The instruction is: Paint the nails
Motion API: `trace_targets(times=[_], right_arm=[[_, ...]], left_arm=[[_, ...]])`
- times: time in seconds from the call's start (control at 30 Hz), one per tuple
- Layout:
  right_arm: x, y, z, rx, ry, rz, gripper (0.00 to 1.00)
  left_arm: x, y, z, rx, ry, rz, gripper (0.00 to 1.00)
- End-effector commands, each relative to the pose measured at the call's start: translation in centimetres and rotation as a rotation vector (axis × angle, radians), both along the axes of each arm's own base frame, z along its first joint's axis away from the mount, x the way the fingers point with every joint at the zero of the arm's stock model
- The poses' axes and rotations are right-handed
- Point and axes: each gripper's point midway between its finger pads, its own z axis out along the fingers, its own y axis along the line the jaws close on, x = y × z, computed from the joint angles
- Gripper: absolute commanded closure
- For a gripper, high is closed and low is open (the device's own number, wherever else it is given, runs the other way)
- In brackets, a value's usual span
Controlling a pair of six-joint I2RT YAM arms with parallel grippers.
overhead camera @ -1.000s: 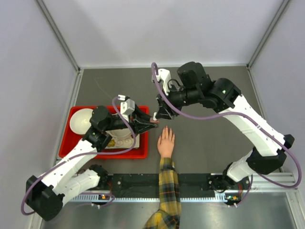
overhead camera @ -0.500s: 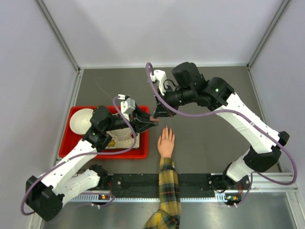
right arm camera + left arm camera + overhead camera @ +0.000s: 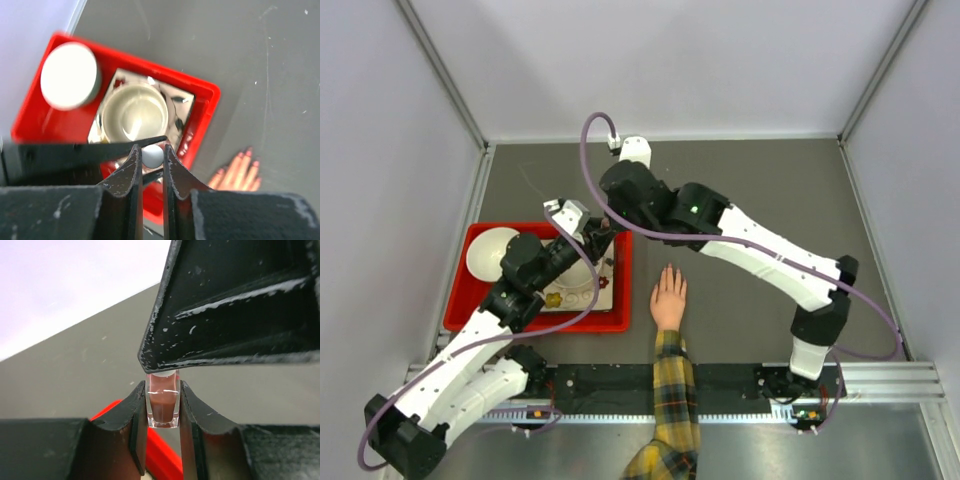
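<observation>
1. The grey desk [image 3: 760, 200] carries everything.
2. The right arm [image 3: 760, 250] reaches across to the left side of the desk, and the left arm [image 3: 470, 340] rises over the tray to meet it.
3. A red tray [image 3: 457, 290] lies on the left of the desk.
4. A hand [image 3: 669, 297] in a yellow-and-dark plaid sleeve [image 3: 672, 400] rests palm down just right of the tray, fingers pointing away from the arm bases.
5. In the tray, a pale bowl [image 3: 134, 111] sits on a shiny sheet, with a white round dish [image 3: 69, 75] beside it.
6. The left claw [image 3: 162, 387] is clamped on a small glass bottle [image 3: 162, 407] of brownish-pink polish, held upright above the tray's right end.
7. The right claw [image 3: 151, 150] is pinched narrow on the bottle's white cap [image 3: 152, 156], directly above the left claw.
8. The nails [image 3: 248, 152] are on the flat hand, apart from both claws; from the right wrist they look reddish-pink.
</observation>
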Motion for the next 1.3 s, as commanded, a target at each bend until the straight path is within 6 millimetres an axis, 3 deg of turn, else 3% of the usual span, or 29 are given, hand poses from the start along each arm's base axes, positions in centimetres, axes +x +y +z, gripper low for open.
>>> trace_targets(times=[0.0,0.2,0.27,0.3,0.33,0.37,0.4,0.5,0.53,0.6,0.63,0.67,0.7,0.73,0.77,0.8,0.93,1.0,1.1,1.27], right_arm=[[0.5,1.4,-1.4,0.09,0.055,-0.202,1.0],[-0.1,0.8,0.0,0.075,0.007,-0.146,1.0],[-0.3,0.5,1.2,0.071,-0.021,-0.09,0.85],[-0.7,-0.2,2.9,0.097,-0.042,-0.054,0.73],[-0.7,-0.8,3.5,0.076,-0.069,-0.014,0.52],[-0.5,-1.7,3.6,0.069,-0.066,-0.01,0.43],[-0.6,-2.9,5.1,0.081,-0.091,0.017,0.34],[0.0,-5.1,5.4,0.067,-0.095,0.063,0.3],[-0.5,-6.2,6.8,0.087,-0.121,0.093,0.3],[-1.1,-6.7,6.9,0.061,-0.157,0.198,0.3],[-1.9,-7.8,7.7,0.068,-0.184,0.228,0.3],[-2.9,-7.6,7.9,0.08,-0.184,0.304,0.32],[-3.1,-8.1,8.3,0.075,-0.213,0.352,0.37],[-5.1,-7.9,8.5,0.111,-0.197,0.48,0.39],[-5.9,-8.0,8.6,0.12,-0.199,0.538,0.41],[-6.3,-8.2,8.4,0.109,-0.209,0.592,0.43],[-8.5,-8.3,6.8,0.062,-0.143,0.771,0.45],[-8.4,-7.8,5.9,0.024,-0.137,0.817,0.39],[-7.6,-7.6,4.8,-0.035,-0.125,0.823,0.37],[-8.8,-7.0,4.1,-0.042,-0.1,0.94,0.44]], left_arm=[[0.8,1.7,5.3,-0.102,-0.162,0.111,1.0],[1.2,2.1,5.1,-0.098,-0.149,0.14,1.0],[1.2,1.9,5.2,-0.098,-0.148,0.132,1.0],[1.1,1.9,5.2,-0.101,-0.148,0.129,1.0],[1.1,1.8,5.2,-0.1,-0.143,0.124,1.0],[1.0,1.4,5.0,-0.094,-0.139,0.103,1.0],[0.9,1.1,4.8,-0.088,-0.133,0.083,1.0],[0.0,-0.4,4.9,-0.082,-0.122,-0.018,1.0],[-0.3,-0.8,4.9,-0.082,-0.12,-0.047,1.0],[-1.7,-2.1,4.9,-0.079,-0.119,-0.152,1.0],[-2.2,-2.6,5.0,-0.082,-0.125,-0.194,1.0],[-2.7,-2.9,5.1,-0.085,-0.123,-0.229,1.0],[-3.9,-3.7,5.1,-0.083,-0.12,-0.314,1.0],[-4.4,-4.2,5.0,-0.084,-0.115,-0.36,1.0],[-5.1,-4.6,4.9,-0.084,-0.106,-0.408,1.0],[-6.7,-5.2,4.9,-0.082,-0.092,-0.516,1.0],[-8.8,-6.2,4.7,-0.087,-0.053,-0.674,1.0],[-9.1,-6.3,4.7,-0.086,-0.052,-0.694,1.0],[-10.0,-6.4,4.7,-0.083,-0.049,-0.744,1.0],[-10.7,-6.7,4.3,-0.072,-0.024,-0.79,1.0]])
